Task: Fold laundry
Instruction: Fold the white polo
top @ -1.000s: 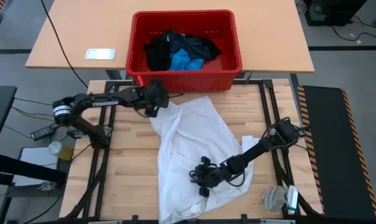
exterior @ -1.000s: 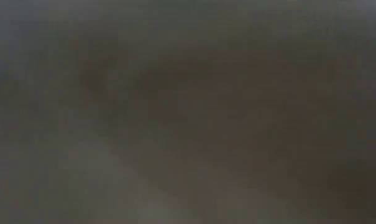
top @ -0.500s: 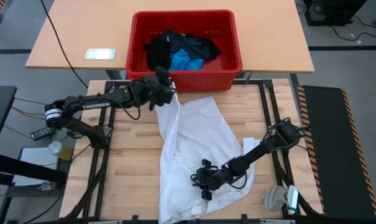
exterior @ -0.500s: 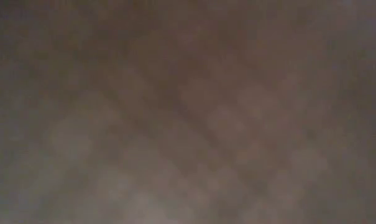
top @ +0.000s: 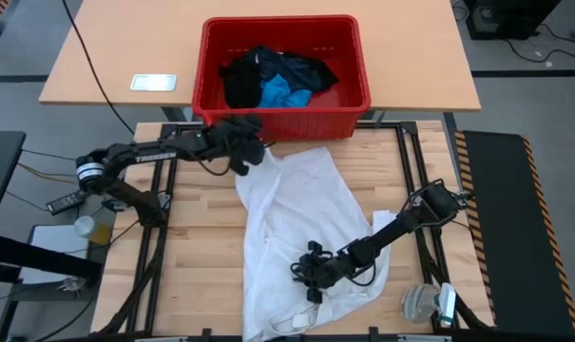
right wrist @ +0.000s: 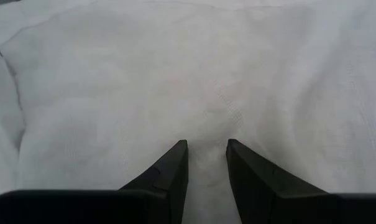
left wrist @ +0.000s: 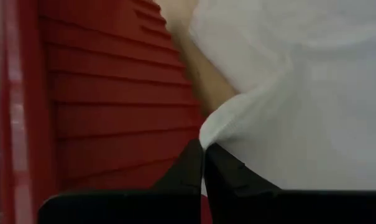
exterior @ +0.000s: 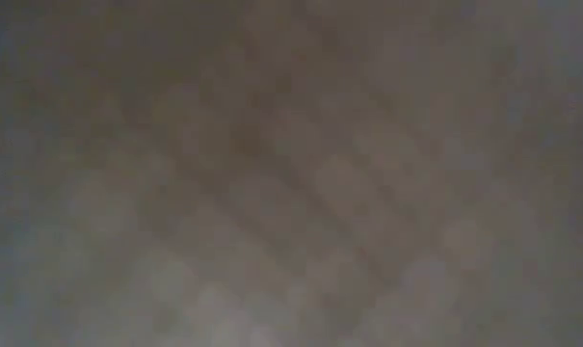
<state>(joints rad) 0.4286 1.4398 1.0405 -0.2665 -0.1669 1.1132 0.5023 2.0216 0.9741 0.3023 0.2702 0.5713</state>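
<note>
Now the left gripper [top: 249, 150] sits at the shirt's [top: 301, 223] far corner, around 11 o'clock from the cloth's middle, just in front of the red crate [top: 354, 95]. Half a second ago it stood slightly higher and closer to the crate wall, with the corner lifted; it has since dropped back a little toward 7 o'clock. In the left wrist view its fingers [left wrist: 197, 168] are pressed together, nipping the shirt's edge [left wrist: 287, 118] beside the crate's ribbed wall [left wrist: 113, 106]. The right gripper [top: 311, 275] has stayed put, low on the shirt at about 6 o'clock, fingers [right wrist: 175, 168] partly apart and resting on the white cloth [right wrist: 194, 81]; whether they pinch any of it I cannot tell. Black garments [top: 244, 81] and a blue piece [top: 282, 93] remain in the crate. Nothing can be made out in the low view.
</note>
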